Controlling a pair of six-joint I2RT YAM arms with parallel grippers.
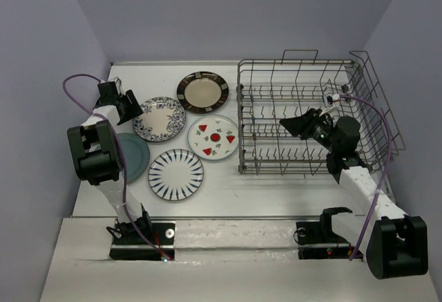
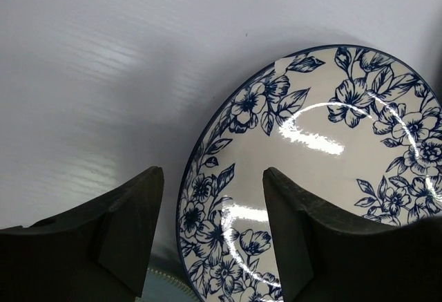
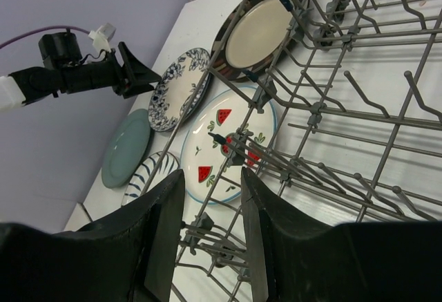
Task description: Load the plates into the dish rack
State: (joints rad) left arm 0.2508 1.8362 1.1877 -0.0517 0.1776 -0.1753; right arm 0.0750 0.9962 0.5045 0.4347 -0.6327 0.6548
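I am working over a white table (image 1: 228, 191) boxed in by pale lilac walls (image 1: 207, 12). The dish rack (image 1: 311, 115) stands far right, tines up, its longer side running left to right (as far as I can judge from overhead). All five plates lie flat to its left: the brown-rimmed plate (image 1: 202, 92) farthest, then the floral plate (image 1: 159, 119), the red-triangle plate (image 1: 213, 137), the teal plate (image 1: 136, 151) and the striped plate (image 1: 176, 174). Overhead, the left arm hides part of the teal one. The left wrist view shows the left gripper (image 2: 213, 174) straddling the floral rim, jaws apart, not clamped. The right gripper (image 3: 213, 177) hangs partly open over the rack, empty.
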